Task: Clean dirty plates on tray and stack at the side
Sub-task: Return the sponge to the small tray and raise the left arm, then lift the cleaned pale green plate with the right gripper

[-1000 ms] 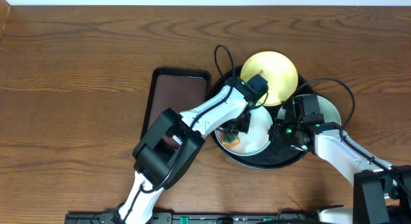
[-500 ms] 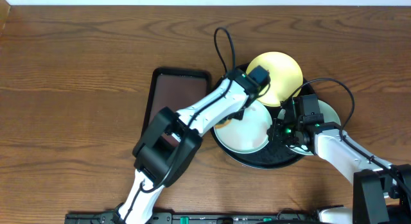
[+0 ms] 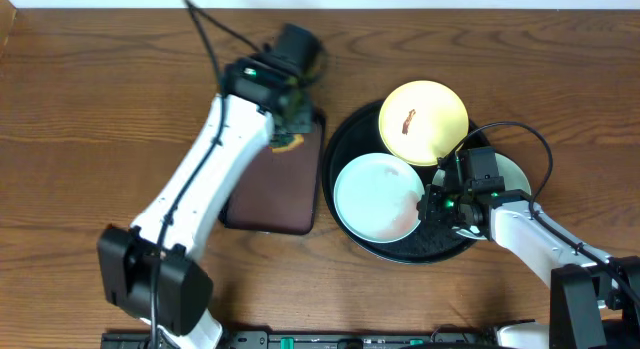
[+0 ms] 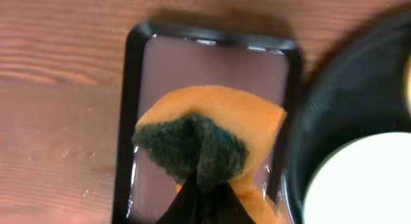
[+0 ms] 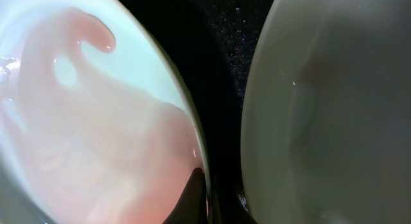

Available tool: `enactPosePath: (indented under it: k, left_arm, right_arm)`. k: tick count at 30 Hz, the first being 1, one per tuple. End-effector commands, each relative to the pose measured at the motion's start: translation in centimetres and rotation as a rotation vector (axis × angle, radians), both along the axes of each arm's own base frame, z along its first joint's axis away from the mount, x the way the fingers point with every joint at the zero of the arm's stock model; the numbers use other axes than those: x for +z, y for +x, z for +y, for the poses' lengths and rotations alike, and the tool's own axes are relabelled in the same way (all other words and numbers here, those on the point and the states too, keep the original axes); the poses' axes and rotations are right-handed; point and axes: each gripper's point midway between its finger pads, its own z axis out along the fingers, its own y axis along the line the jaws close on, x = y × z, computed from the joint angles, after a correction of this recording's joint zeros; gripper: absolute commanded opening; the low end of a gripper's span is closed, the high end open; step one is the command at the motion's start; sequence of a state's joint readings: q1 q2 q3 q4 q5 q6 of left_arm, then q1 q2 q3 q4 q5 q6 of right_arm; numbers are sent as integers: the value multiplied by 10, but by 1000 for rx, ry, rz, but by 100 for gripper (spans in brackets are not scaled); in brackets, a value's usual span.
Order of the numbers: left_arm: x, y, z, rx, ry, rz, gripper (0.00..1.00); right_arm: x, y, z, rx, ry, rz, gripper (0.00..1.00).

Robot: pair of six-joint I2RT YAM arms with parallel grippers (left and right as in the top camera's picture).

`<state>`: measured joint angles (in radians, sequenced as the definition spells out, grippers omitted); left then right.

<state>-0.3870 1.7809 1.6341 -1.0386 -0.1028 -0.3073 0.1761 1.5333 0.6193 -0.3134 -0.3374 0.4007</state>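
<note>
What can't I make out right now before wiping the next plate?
Third pale round plate: overhead, right arm covers most; any smear unclear.
Right gripper: whether it pinches the mint-white round plate's rim; right wrist view too close, blurred.
Orange-and-green sponge: overhead, left gripper hides most.

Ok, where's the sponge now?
Overhead view: the sponge is pinched in the left gripper over the far end of the brown rectangular tray, just left of the black tray.
</note>
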Motion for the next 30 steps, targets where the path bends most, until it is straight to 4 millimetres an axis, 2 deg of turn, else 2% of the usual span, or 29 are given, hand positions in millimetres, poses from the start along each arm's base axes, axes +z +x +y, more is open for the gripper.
enactPosePath:
  k: [1, 3, 5, 7, 11, 13, 14, 15, 16, 17, 18, 19, 21, 22, 23, 24, 25, 26, 30]
  left_arm:
    - [-70, -21, 19, -23, -29, 161, 8]
    - [-91, -29, 22, -34, -59, 192, 10]
    - [-98, -34, 25, -27, -56, 206, 16]
    - [-98, -33, 25, -27, -57, 202, 34]
    - [-87, -32, 27, -21, -62, 199, 56]
    - [-63, -32, 33, -4, -67, 187, 64]
    - [-51, -31, 37, 5, -71, 173, 64]
    - [-27, -29, 44, 25, -82, 135, 64]
    - [-3, -28, 53, 46, -95, 87, 66]
    - [18, -28, 61, 66, -107, 38, 68]
    - [32, -29, 67, 80, -114, 2, 70]
    - [56, -34, 79, 109, -127, -67, 72]
    - [84, -42, 96, 149, -140, -154, 74]
    - [103, -52, 109, 180, -146, -214, 78]
    - [117, -60, 117, 203, -148, -260, 82]
    - [135, -71, 128, 231, -149, -323, 83]
    - [140, -74, 130, 236, -149, -341, 83]
    - [148, -80, 131, 238, -152, -371, 83]
    - [159, -87, 131, 235, -157, -410, 83]
  right_arm:
    - [-29, -27, -24, -9, -129, 92, 1]
    - [-29, -27, -24, -5, -131, 94, 1]
    - [-29, -27, -24, -5, -130, 94, 1]
    - [-29, -27, -24, -5, -130, 94, 1]
    - [-26, -27, -16, 29, -92, 85, 1]
    - [-25, -27, -13, 62, -75, 73, 1]
    - [-25, -27, -13, 62, -76, 71, 1]
    - [-25, -25, -12, 61, -75, 66, 3]
    - [-24, -23, -12, 61, -73, 58, 13]
    - [-24, -22, -12, 60, -72, 51, 19]
    - [-23, -20, -11, 60, -71, 44, 20]
    - [-23, -18, -11, 55, -68, 37, 1]
    - [-22, -17, -11, 49, -67, 37, 1]
    - [-17, -16, -11, 49, -67, 47, 1]
    - [-9, -15, -11, 50, -69, 51, 1]
    - [9, -7, -10, 81, -81, 36, 1]
    - [16, -4, -11, 81, -89, 35, 1]
    - [32, 2, -12, 80, -104, 29, 1]
    - [72, 21, -6, 97, -102, -5, 1]
